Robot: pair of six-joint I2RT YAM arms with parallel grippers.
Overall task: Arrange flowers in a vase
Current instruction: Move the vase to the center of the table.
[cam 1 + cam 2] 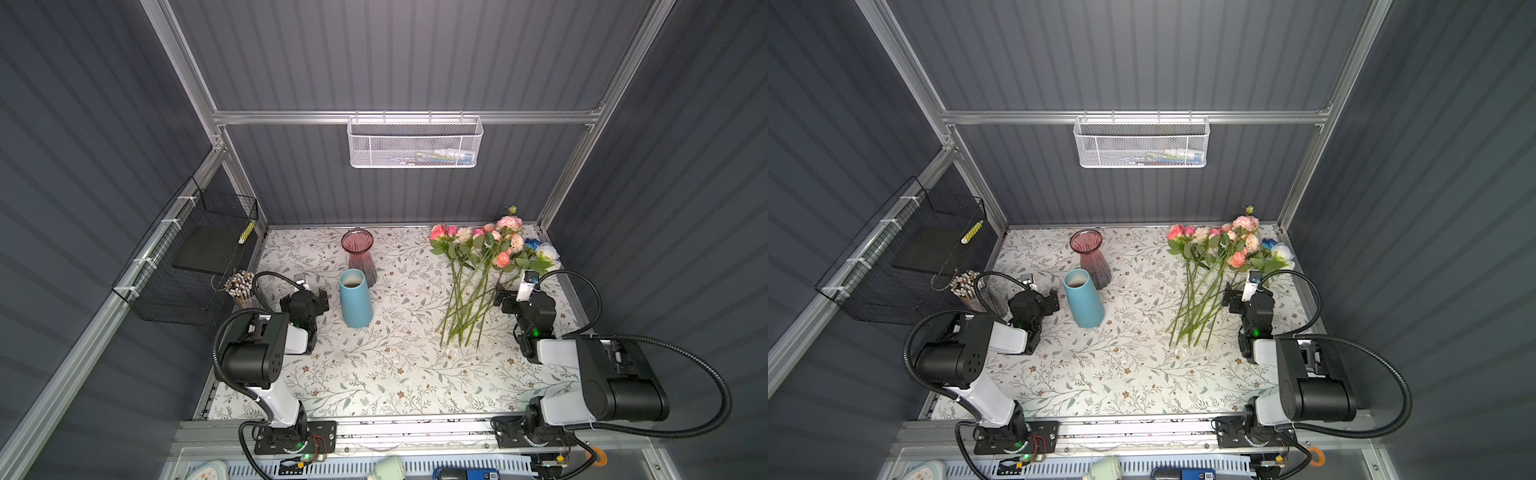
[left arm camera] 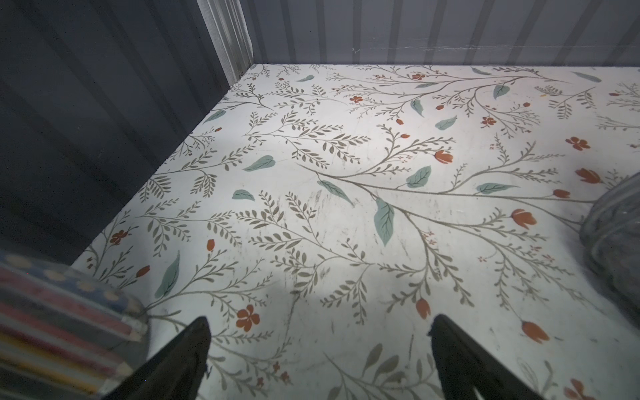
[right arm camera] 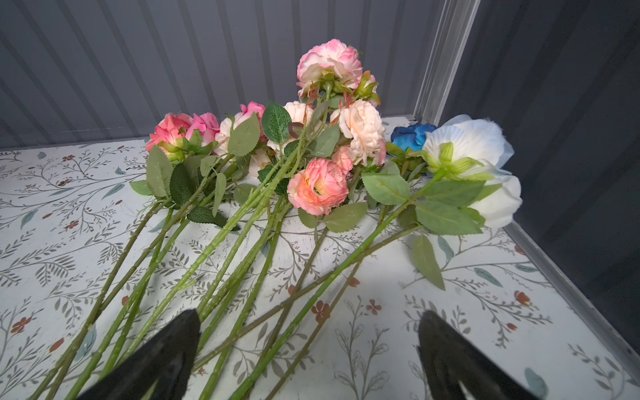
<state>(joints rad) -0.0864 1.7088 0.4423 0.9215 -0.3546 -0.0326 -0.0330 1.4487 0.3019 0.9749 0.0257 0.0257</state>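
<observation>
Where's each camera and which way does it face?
Both top views: overhead, looking down on left arm, right arm, table, flowers.
Left wrist: on left arm, facing the table past the open left gripper.
Right wrist: on right arm, facing the flowers past the open right gripper.
Shared: right wrist and top views show the flowers.

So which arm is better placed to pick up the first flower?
Right. The right gripper is open and close beside the flowers, and its wrist view shows the stems directly ahead. The left gripper, also open, sits on the far side of the blue vase from them.
</observation>
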